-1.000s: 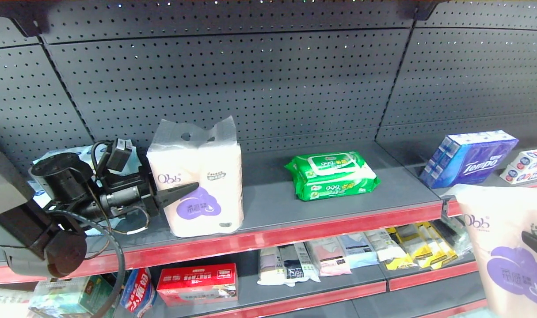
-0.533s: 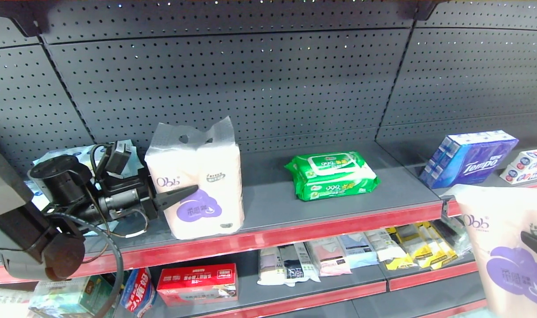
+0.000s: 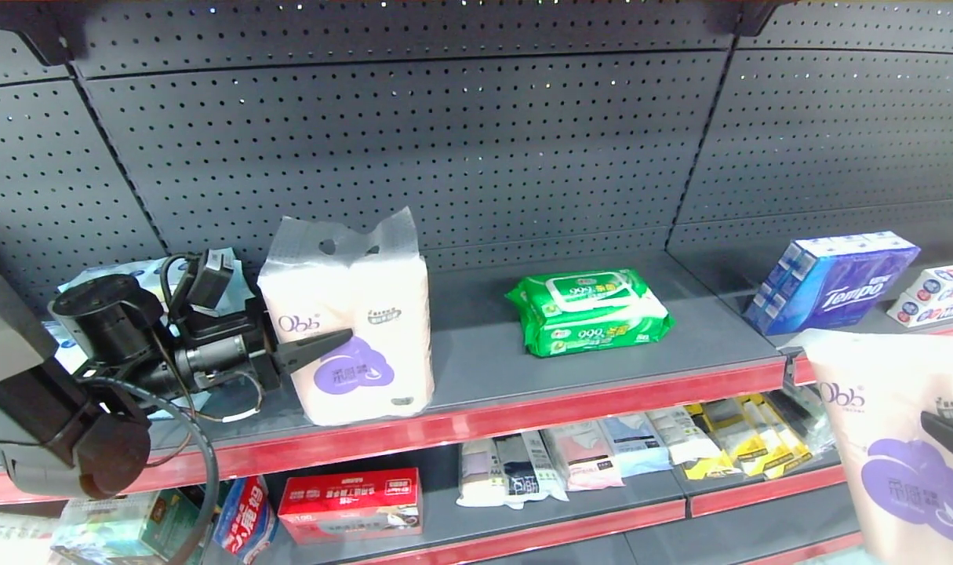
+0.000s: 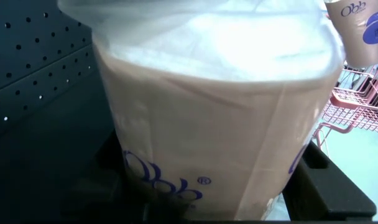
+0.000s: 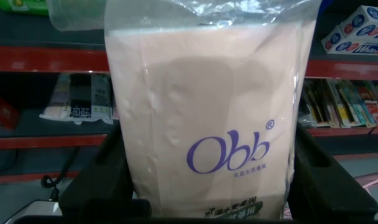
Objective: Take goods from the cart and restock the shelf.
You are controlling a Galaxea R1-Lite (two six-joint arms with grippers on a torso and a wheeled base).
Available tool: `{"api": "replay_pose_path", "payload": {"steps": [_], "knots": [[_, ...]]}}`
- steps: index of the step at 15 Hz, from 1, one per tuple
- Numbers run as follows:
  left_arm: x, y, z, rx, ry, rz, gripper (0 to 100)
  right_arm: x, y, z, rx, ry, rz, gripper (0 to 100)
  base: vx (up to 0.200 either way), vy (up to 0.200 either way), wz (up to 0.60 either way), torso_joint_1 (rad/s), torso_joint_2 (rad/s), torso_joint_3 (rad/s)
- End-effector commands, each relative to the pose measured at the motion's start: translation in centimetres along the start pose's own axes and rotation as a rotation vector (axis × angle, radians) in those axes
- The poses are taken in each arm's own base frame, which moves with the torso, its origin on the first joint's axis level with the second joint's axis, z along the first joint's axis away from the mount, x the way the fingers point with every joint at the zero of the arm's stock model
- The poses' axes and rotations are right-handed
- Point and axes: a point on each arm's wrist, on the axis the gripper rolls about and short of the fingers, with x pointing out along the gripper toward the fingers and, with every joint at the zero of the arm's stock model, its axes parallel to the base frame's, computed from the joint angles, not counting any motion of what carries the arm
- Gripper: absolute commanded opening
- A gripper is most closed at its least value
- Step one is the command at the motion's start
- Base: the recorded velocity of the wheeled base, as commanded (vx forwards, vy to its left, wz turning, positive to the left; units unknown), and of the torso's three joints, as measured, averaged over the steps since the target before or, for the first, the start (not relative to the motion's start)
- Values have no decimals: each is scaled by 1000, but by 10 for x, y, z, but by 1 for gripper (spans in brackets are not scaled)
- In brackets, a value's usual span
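White-wrapped goods: clamping the left claw (image 4: 214, 186) across the upright tissue pack (image 3: 351, 306) at the shelf's (image 3: 484, 357) front edge; gripping a second pack (image 3: 892, 408) in the right claw (image 5: 211, 186), hanging below shelf level; probably needing a lift up and leftward, near the green wipes (image 3: 590, 312).

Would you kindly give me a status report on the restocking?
Left gripper shut on tissue pack, standing on shelf. Right gripper shut on second pack, off the shelf. Green wipes lying mid-shelf.
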Motion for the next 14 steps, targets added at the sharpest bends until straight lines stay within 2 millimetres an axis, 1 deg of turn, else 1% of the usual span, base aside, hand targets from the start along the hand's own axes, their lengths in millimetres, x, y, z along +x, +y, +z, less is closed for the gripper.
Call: {"api": "replay_pose_path", "payload": {"steps": [1,14], "knots": [[0,1,1,7,-4,2,0,1,0,0,-1,2,0,0,0,0,0,0,0,0],[1,-1,1,6,-2,-21,0,2,0,0,-1,8,1,0,0,0,0,0,0,0]]}}
